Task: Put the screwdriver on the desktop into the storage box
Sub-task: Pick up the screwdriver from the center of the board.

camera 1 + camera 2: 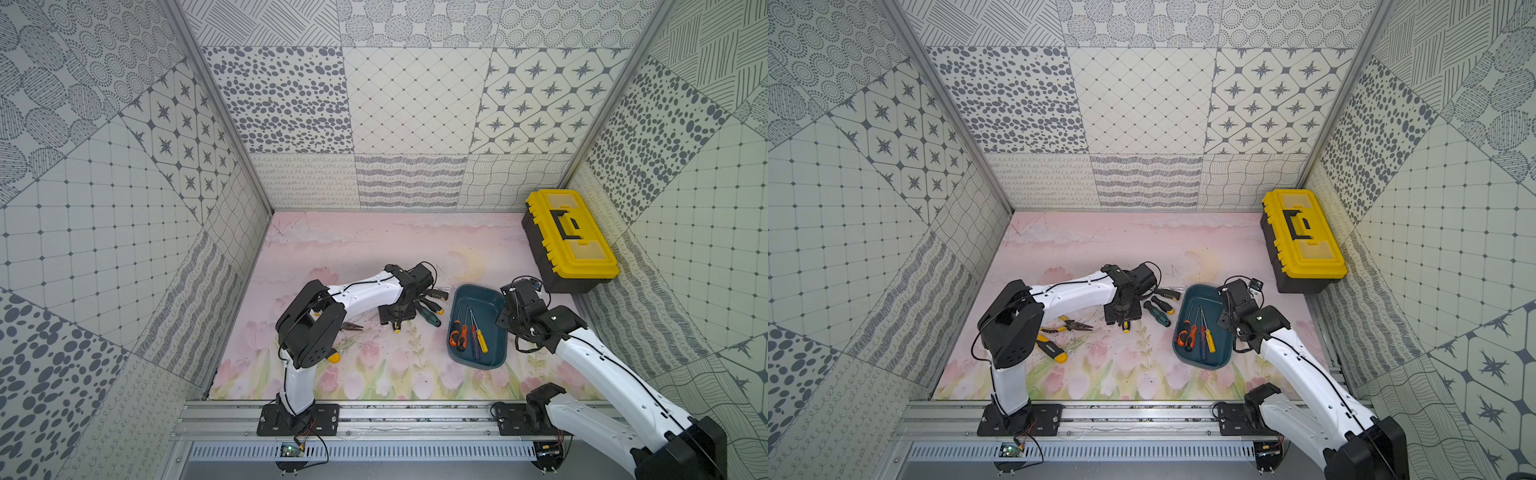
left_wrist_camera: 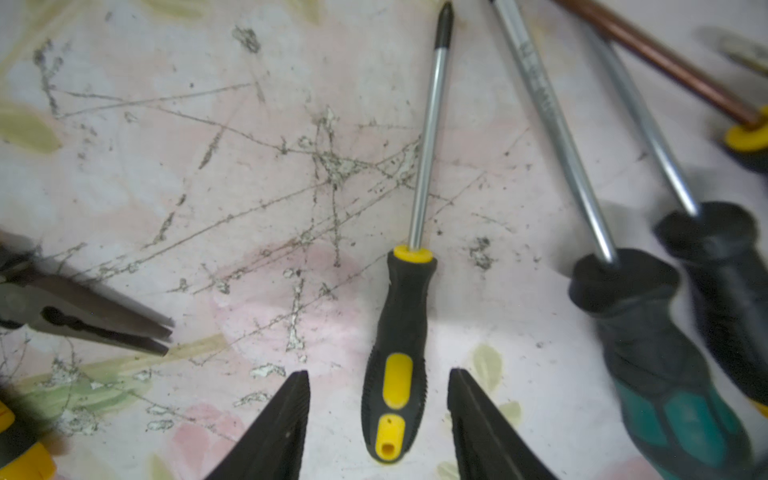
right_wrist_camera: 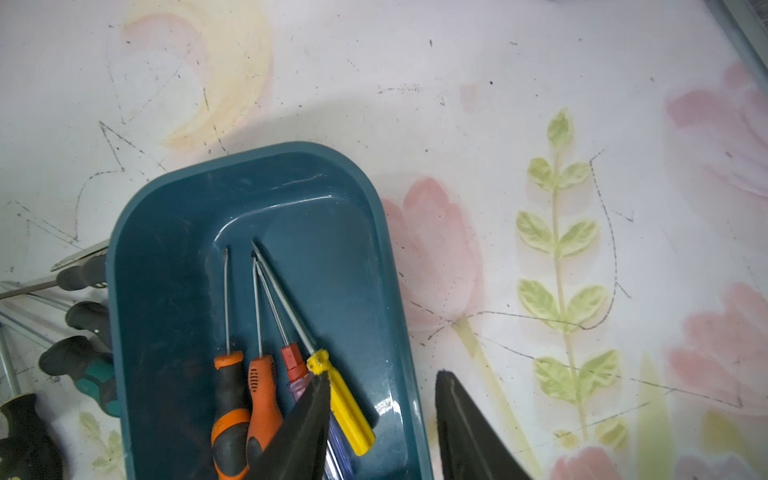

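A screwdriver with a black and yellow handle lies on the pink flowered desktop. My left gripper stands open over it, one finger on each side of the handle, with pink surface showing in both gaps. In both top views only the handle's yellow end peeks out under that wrist. The teal storage box holds several screwdrivers with orange, red and yellow handles. My right gripper is open and holds nothing, astride the box's right rim.
More screwdrivers, one green-handled, lie between the left gripper and the box. Pliers and a yellow-black tool lie to the left. A black toolbox with yellow lid stands at the back right. Patterned walls enclose three sides.
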